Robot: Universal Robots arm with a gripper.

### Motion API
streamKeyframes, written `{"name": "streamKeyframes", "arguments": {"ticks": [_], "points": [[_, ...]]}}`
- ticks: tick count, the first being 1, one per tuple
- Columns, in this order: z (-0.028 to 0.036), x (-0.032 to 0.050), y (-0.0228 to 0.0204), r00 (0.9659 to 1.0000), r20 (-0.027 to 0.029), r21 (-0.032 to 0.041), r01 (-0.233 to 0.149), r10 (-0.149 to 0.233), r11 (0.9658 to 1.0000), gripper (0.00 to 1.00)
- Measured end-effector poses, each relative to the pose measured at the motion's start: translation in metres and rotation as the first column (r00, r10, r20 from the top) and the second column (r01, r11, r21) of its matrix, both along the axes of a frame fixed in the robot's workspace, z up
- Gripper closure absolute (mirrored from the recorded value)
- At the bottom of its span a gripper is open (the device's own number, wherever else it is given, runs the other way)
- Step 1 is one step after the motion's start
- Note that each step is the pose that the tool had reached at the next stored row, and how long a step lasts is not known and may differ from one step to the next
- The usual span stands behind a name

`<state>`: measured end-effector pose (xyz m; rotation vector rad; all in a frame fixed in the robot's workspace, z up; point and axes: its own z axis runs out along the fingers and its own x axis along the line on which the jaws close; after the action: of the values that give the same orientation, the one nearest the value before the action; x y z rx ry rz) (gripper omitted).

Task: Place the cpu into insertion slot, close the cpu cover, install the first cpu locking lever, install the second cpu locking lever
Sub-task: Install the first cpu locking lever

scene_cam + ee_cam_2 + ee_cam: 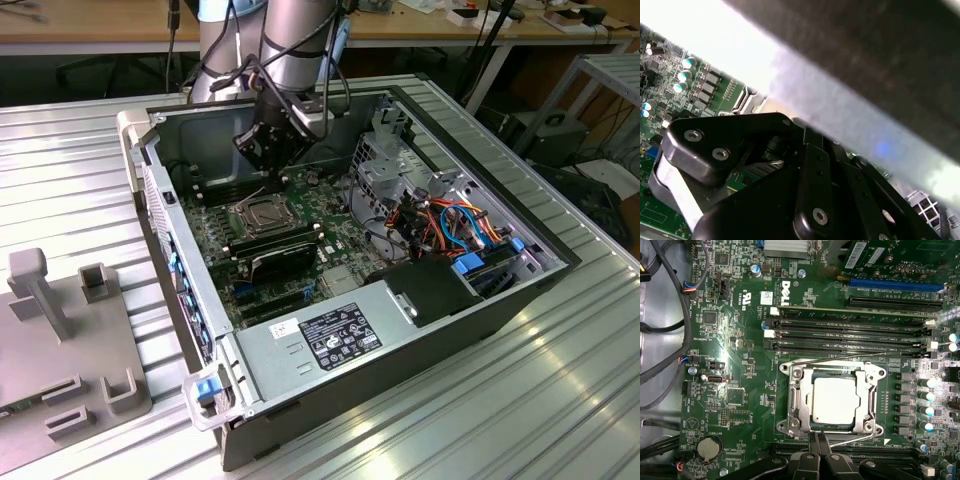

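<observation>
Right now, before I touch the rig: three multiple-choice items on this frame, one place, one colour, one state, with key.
1. Where is the cpu?
A) in the insertion slot
B) on the table outside the case
C) loose on the memory slots

2. What colour is the motherboard?
A) red
B) green
C) white

3. How does the cpu cover stand?
A) taken off
B) standing upright
C) lying flat over the cpu

Key:
1 A: the silver top sits square inside the socket.
2 B: the board is green in the first wrist view.
3 C: the frame lies flat around the chip, which shows through its cut-out.
</observation>
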<state>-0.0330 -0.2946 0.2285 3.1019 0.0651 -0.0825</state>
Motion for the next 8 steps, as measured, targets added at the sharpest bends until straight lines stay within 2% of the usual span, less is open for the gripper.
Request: {"name": "streamKeyframes", "arguments": {"ticks": [3,8], "points": [[0.0005,0.0,-0.001,1.0,-0.0001,-0.0001,0.0,0.0,1.0,0.89],[0.0223,0.0,-0.001,1.0,-0.0002,0.0002,0.0,0.0,1.0,0.89]]}}
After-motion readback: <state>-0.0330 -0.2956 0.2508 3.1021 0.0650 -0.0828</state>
